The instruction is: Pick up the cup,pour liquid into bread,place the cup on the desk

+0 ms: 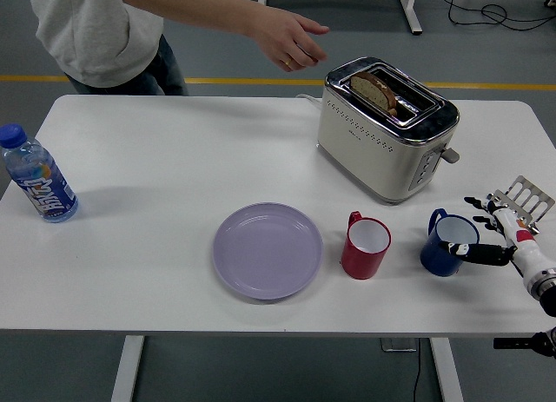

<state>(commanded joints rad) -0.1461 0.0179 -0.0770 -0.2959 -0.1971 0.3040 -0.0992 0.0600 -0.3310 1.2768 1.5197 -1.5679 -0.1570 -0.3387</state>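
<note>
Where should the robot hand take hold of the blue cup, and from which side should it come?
Probably around the body of the blue cup, coming from the right. The cup stands upright, its handle points up-left toward the toaster, so the right wall is free. The right hand is already there, fingers spread. The red cup stands apart at the left.

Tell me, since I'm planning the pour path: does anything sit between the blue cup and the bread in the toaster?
Nothing visible does. The blue cup stands just in front of the toaster, bare table between. The red cup is off to its left. A person's hand hovers beyond the toaster, near the bread.
</note>
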